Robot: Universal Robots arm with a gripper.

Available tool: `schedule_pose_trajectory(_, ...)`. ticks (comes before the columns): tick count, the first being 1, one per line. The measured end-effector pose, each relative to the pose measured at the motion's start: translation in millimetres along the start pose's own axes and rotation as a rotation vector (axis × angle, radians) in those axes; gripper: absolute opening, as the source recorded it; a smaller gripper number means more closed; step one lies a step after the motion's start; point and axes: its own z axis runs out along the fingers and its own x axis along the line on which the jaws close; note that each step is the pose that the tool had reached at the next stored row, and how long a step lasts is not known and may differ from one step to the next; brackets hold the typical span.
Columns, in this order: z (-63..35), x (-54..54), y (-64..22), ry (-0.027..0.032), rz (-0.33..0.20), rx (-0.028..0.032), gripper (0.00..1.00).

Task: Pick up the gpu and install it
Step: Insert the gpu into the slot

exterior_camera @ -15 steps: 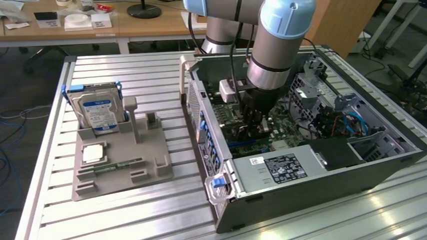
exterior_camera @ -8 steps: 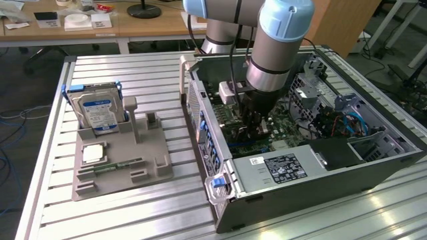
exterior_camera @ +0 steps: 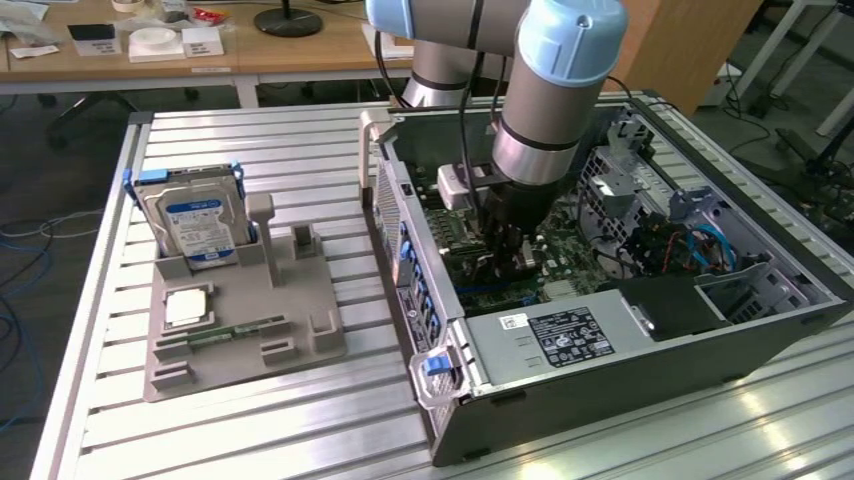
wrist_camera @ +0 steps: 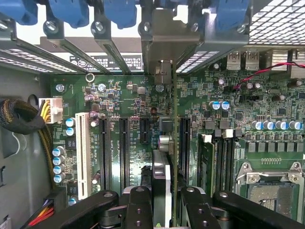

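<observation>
My gripper (exterior_camera: 515, 252) is down inside the open PC case (exterior_camera: 641, 390), over the green motherboard (wrist_camera: 119, 100). In the wrist view its black fingers (wrist_camera: 138, 210) are shut on the gpu (wrist_camera: 163, 183). The card is seen edge-on and stands upright between two black expansion slots (wrist_camera: 184, 143). The card's silver end bracket (wrist_camera: 162, 45) reaches to the case's rear slot openings, among the blue latches (wrist_camera: 119, 9). Whether the card's lower edge sits in a slot is hidden.
A grey fixture (exterior_camera: 240, 320) on the slatted table holds a hard drive (exterior_camera: 198, 225), a processor chip (exterior_camera: 184, 305) and a memory stick (exterior_camera: 240, 332). Inside the case are the power supply (exterior_camera: 574, 335), cable bundles (wrist_camera: 19, 119), a white slot (wrist_camera: 82, 152) and the processor socket (wrist_camera: 271, 191).
</observation>
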Motion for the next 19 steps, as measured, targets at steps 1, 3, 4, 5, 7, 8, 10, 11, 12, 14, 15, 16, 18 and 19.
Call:
schedule_pose_trajectory(1,0.6,0.0,0.3,0.0000,0.000,0.0002,0.28)
schedule_pose_trajectory(3,3.5,0.2,2.7,0.0010,-0.001,0.0004,0.28)
schedule_pose_trajectory(4,5.8,0.3,4.0,0.0004,-0.001,0.0017,0.28)
schedule_pose_trajectory(5,7.1,0.5,4.8,0.0013,-0.001,0.0015,0.28)
schedule_pose_trajectory(7,7.7,0.5,5.3,0.0009,-0.001,0.0011,0.28)
schedule_pose_trajectory(8,7.7,0.4,5.4,0.0003,-0.001,0.0001,0.28)
schedule_pose_trajectory(10,7.8,0.3,5.7,0.0000,0.000,-0.0001,0.28)
schedule_pose_trajectory(11,7.8,0.3,5.7,0.0001,0.000,-0.0001,0.28)
schedule_pose_trajectory(12,7.8,0.3,5.7,0.0001,0.000,-0.0001,0.28)
schedule_pose_trajectory(14,7.8,0.3,5.7,0.0000,0.000,0.0000,0.28)
schedule_pose_trajectory(15,7.8,0.3,5.7,0.0001,0.000,0.0000,0.28)
schedule_pose_trajectory(16,7.8,0.3,5.7,0.0000,0.000,-0.0001,0.28)
schedule_pose_trajectory(18,8.2,0.2,6.2,-0.0009,0.001,0.0003,0.29)
schedule_pose_trajectory(19,7.9,0.2,5.9,-0.0002,0.000,0.0001,0.35)
